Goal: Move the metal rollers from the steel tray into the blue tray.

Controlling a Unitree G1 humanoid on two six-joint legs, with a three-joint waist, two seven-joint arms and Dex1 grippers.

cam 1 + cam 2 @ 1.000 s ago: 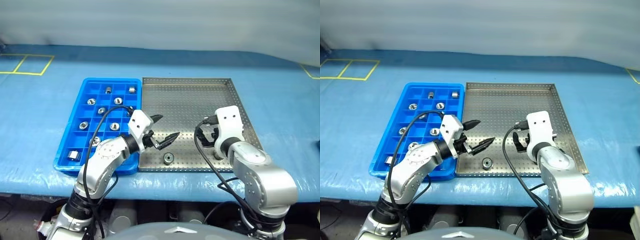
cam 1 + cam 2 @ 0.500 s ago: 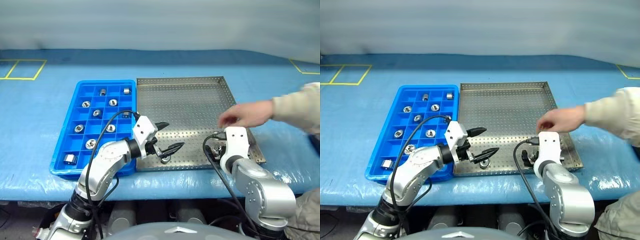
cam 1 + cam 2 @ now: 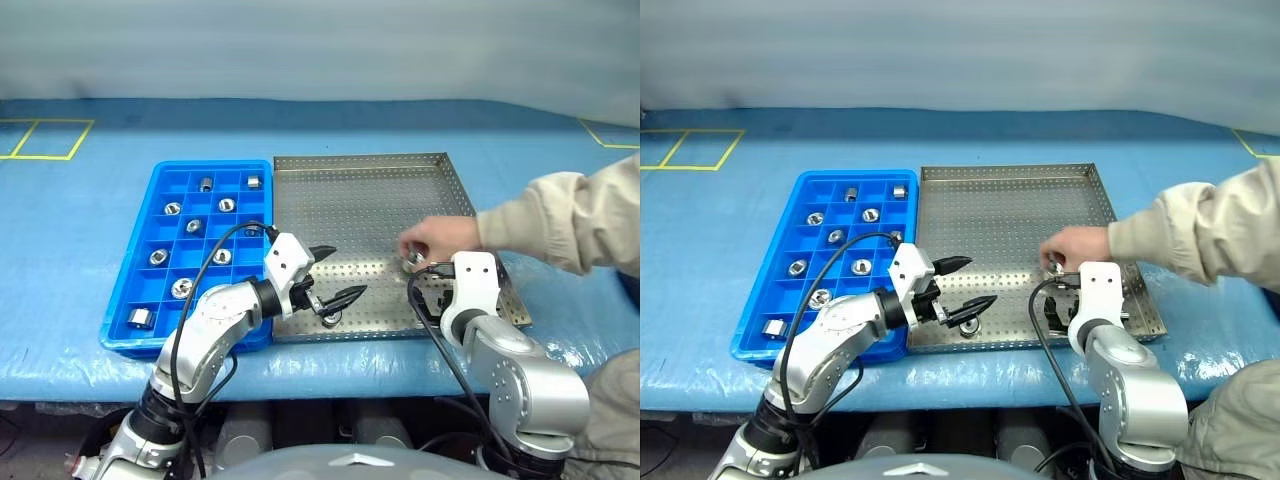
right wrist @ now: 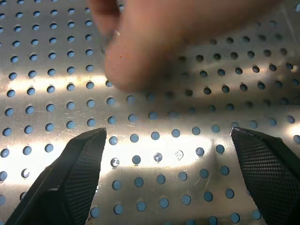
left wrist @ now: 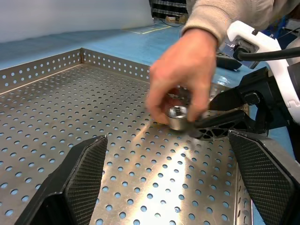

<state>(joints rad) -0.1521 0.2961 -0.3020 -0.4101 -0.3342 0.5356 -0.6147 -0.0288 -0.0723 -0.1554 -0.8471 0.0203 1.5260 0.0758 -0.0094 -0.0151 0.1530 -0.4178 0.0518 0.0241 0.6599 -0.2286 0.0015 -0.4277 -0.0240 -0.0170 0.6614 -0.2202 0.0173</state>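
Blue cloth covers the worktop (image 3: 90, 215), with yellow tape lines at its far corners. Ten metal rollers (image 3: 192, 226) sit in the blue tray (image 3: 150, 225); one lies at the steel tray (image 3: 360, 200)'s near edge — below the left gripper (image 3: 338, 274), fingers apart. A person's hand (image 3: 432, 240) pinches another roller (image 5: 177, 117) just beside the right gripper (image 5: 220, 116), also spread wide.

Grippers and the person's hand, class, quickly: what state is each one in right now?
Left gripper: open, holding nothing.
Right gripper: open, holding nothing, above the steel tray.
Person's hand: pinching a metal roller.
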